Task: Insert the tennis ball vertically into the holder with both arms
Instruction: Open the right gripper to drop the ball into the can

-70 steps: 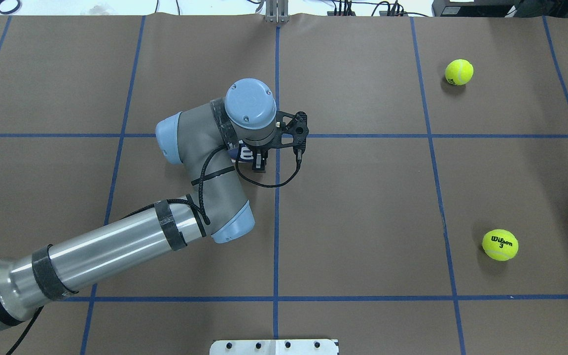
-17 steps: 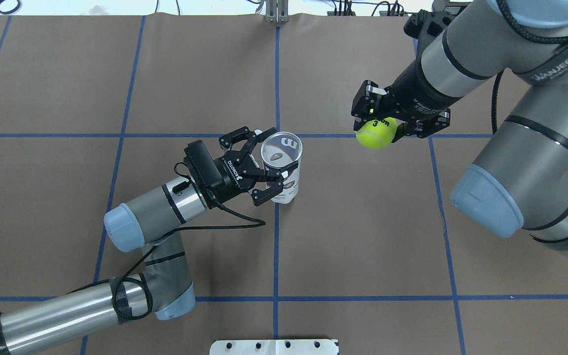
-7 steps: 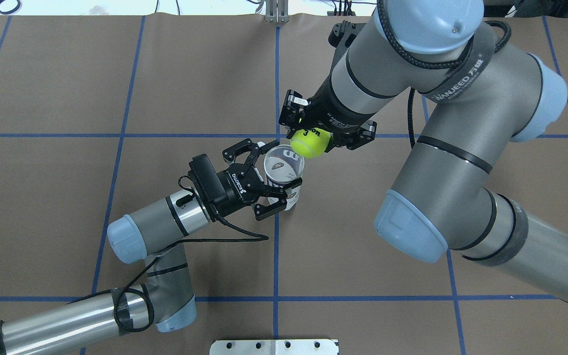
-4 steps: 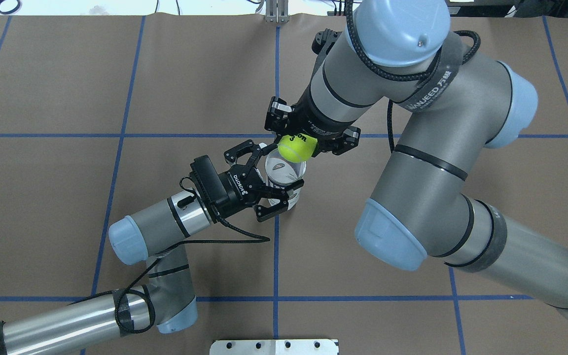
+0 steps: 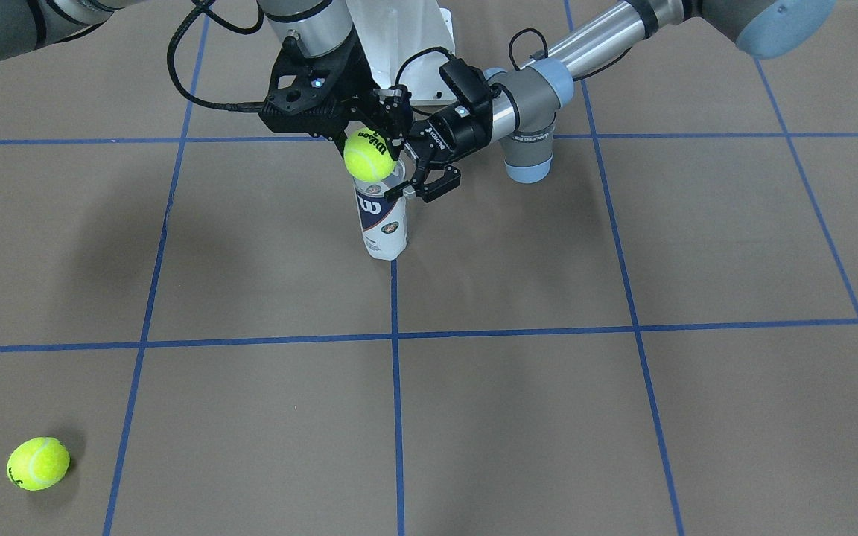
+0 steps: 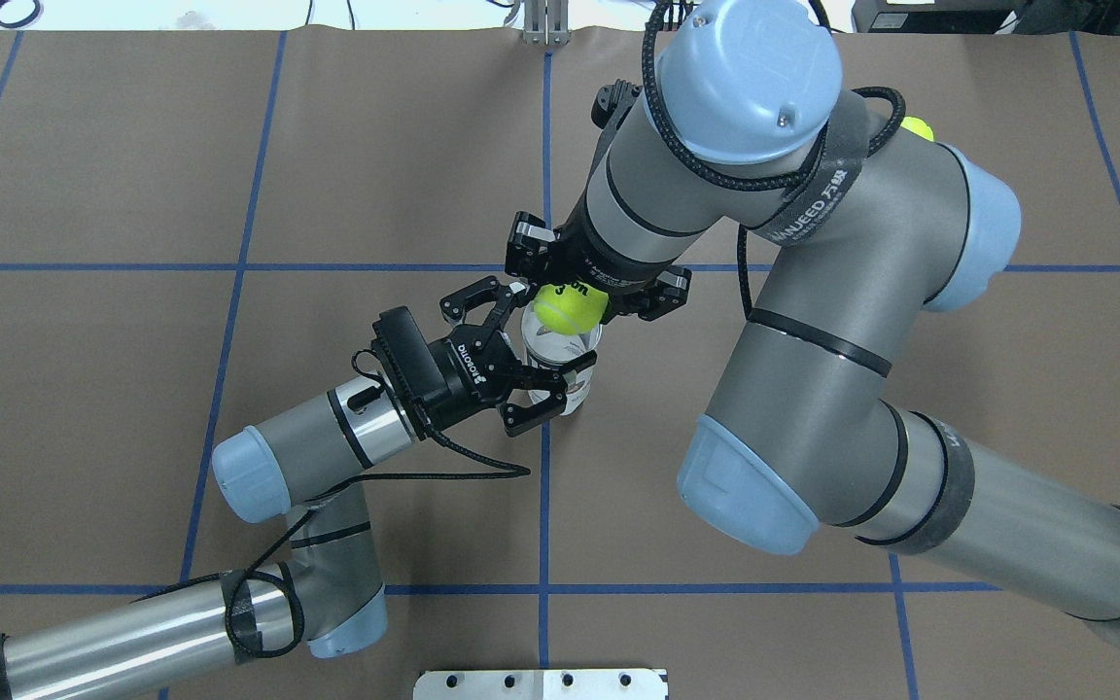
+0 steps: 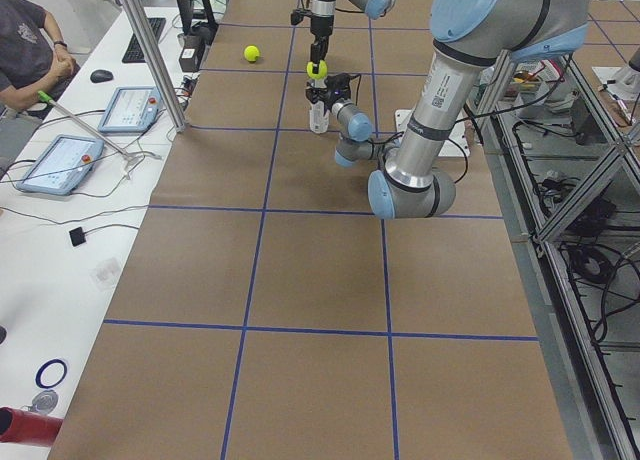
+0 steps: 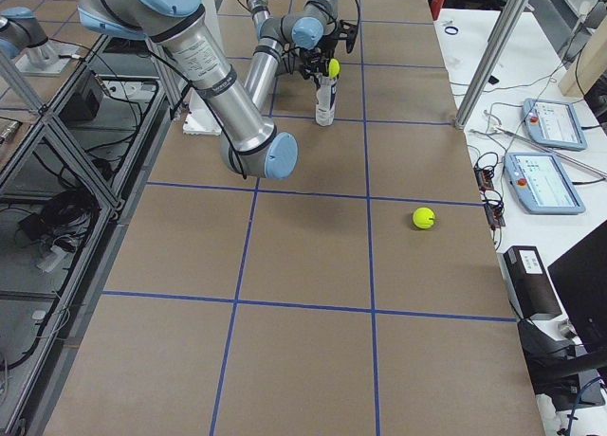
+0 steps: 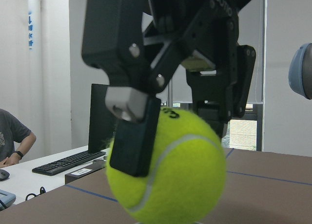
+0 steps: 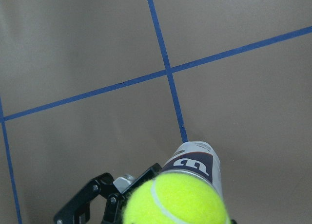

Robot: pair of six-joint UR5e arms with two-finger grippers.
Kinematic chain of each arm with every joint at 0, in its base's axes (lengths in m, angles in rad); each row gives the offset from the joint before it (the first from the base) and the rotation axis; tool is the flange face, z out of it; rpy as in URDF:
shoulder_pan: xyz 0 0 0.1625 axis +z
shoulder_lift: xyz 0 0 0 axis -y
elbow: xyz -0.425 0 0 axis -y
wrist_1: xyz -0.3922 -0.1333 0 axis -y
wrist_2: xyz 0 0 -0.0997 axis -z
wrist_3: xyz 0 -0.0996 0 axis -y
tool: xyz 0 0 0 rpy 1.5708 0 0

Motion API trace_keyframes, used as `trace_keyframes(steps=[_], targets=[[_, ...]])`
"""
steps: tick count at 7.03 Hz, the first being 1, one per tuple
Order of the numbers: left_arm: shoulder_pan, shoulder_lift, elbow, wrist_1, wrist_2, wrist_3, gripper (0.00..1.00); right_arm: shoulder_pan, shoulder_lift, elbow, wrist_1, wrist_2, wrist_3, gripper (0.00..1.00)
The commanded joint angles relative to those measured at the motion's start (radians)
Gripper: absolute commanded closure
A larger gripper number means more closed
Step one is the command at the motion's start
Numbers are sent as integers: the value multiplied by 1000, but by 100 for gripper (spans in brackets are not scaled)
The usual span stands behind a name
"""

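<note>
The holder, a clear can with a white and navy label, stands upright near the table's middle. My left gripper is shut on the holder's upper part from the side; it also shows in the front view. My right gripper points down and is shut on a yellow tennis ball. The ball hangs right over the holder's open mouth, at the rim. In the right wrist view the ball covers most of the holder. The left wrist view shows the ball between black fingers.
A second tennis ball lies loose far off on the robot's right, mostly hidden behind the right arm in the overhead view. The white pedestal base is at the robot's edge. Blue tape lines grid the brown table.
My right gripper has carried the ball leftwards from the table's right side to right over the holder's mouth. The left gripper has kept its hold on the holder while moving up and sideways.
</note>
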Motion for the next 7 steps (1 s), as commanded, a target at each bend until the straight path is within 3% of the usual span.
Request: trace_keyframes(steps=[1,2,3,7], targets=[[0,0,0,0,1,0,14,-4,-1,0,-1,0,0,72],[0,-1,0,0,1,0,14,-8,-2,2,-1,-13,0,1],[0,-1,0,0,5,0,14,-31,-1,3,-10,-54,0,0],[0,0,2,0,5,0,14,-27,-9,25,-30,-59,-2,0]])
